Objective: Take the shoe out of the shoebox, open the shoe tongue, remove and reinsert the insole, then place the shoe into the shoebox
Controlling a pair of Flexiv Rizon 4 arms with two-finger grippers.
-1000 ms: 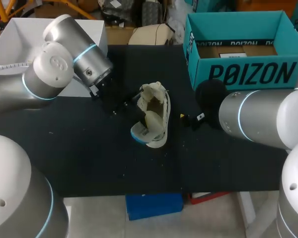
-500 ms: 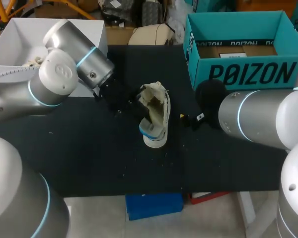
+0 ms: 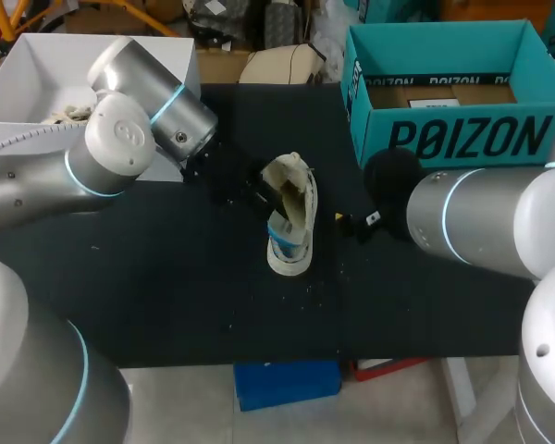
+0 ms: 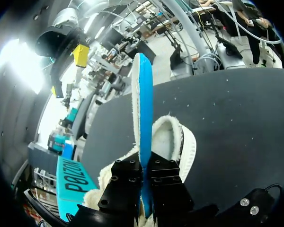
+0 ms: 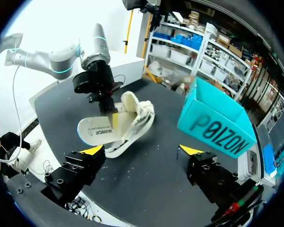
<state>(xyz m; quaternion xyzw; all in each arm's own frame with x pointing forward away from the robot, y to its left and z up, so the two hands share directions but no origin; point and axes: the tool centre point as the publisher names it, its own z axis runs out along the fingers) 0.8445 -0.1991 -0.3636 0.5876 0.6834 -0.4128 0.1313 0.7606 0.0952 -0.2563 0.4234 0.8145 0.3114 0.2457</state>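
A cream shoe [image 3: 298,199] stands upright in the middle of the black table [image 3: 166,296]. My left gripper [image 3: 259,192] is at its opening, shut on the blue-bottomed insole [image 3: 282,238]. In the left wrist view the insole [image 4: 143,104] stands on edge between the black fingers of the left gripper [image 4: 144,166], over the shoe [image 4: 175,142]. The right wrist view shows the insole [image 5: 97,132] sticking out sideways beside the shoe [image 5: 135,118]. My right gripper [image 3: 345,222] hangs open just to the right of the shoe, holding nothing. The teal shoebox [image 3: 453,139] stands at the back right.
A white box [image 3: 32,65] stands at the back left, behind my left arm. The teal shoebox [image 5: 217,127] holds brown cardboard inside. The table's front edge runs near the lower part of the head view, with a blue object [image 3: 287,384] below it.
My left gripper has moved right toward the shoe with the insole in it. The insole's free end swung right and now sits over the shoe. The right arm has stayed still.
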